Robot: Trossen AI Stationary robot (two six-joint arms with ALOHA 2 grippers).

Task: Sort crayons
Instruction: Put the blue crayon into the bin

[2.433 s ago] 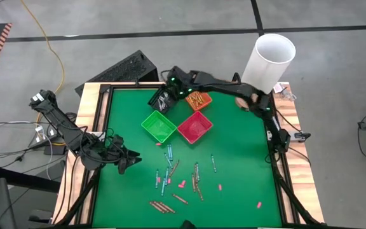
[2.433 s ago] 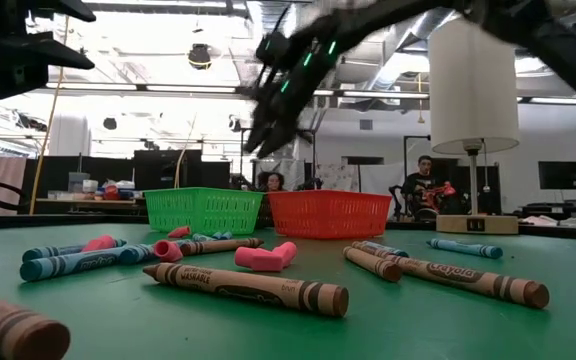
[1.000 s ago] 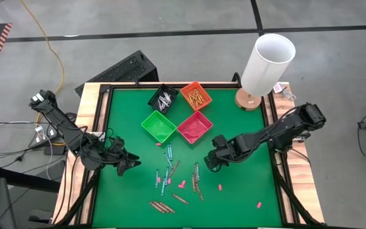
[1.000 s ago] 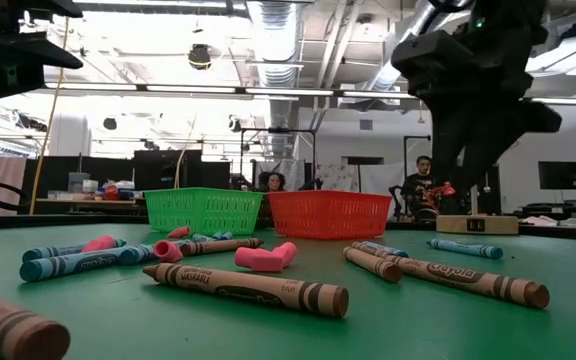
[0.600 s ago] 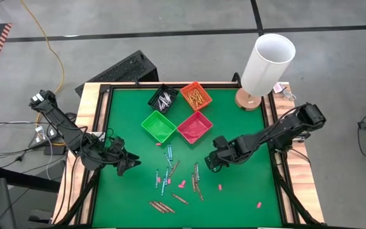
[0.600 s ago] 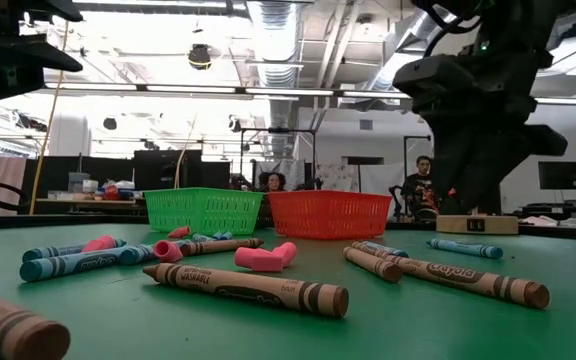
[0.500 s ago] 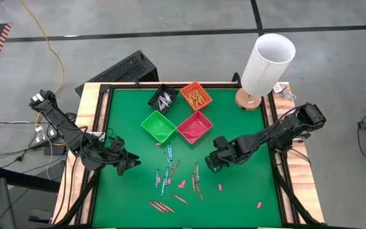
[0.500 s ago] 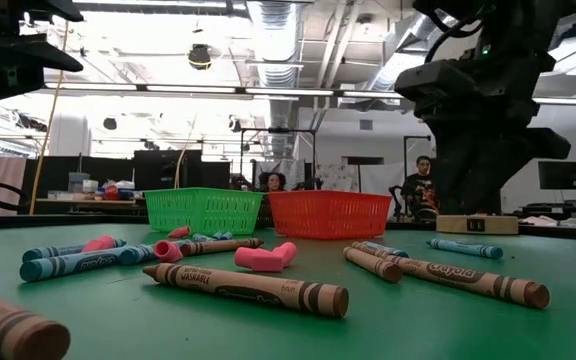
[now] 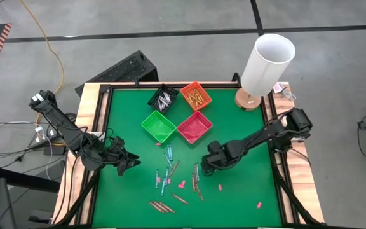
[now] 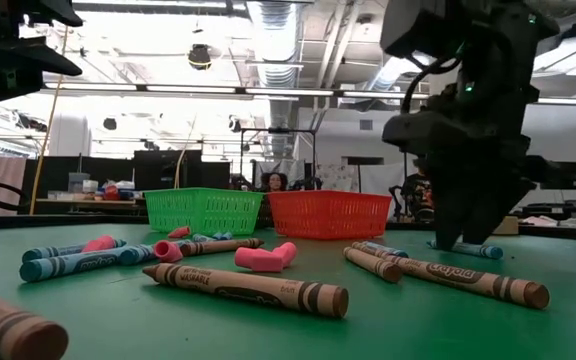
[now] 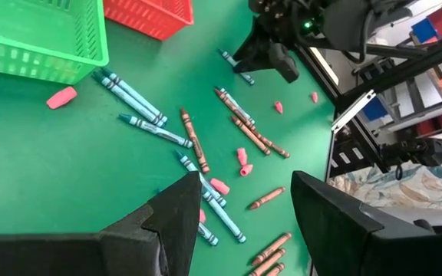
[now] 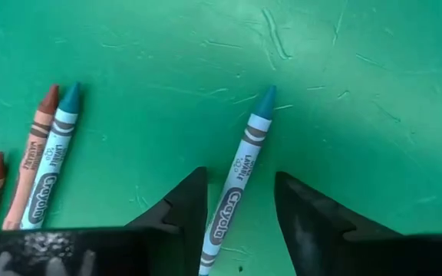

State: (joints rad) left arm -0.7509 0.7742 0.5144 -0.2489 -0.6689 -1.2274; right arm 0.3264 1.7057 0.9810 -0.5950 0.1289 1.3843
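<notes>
Currently:
Blue crayon (image 12: 236,195): lies flat on the green mat (image 9: 246,184), alone at about 3 o'clock of the main scatter; its long axis runs between the right gripper's fingers, tip pointing away from the wrist.
Look: teal-blue wrapper with black print, pointed tip.
Right gripper (image 12: 240,207): low over this crayon, fingers parted to either side of it, gripping nothing.
Neighbours: a brown and a blue crayon (image 12: 48,165) lie side by side nearby, apart from it.
Scatter (image 9: 170,178): blue and brown crayons with pink bits, at 6 o'clock of the bins (image 9: 180,111).
Obstructions: none touching it.
Left gripper (image 11: 240,199): at 9 o'clock of the scatter, jaws apart, empty.
</notes>
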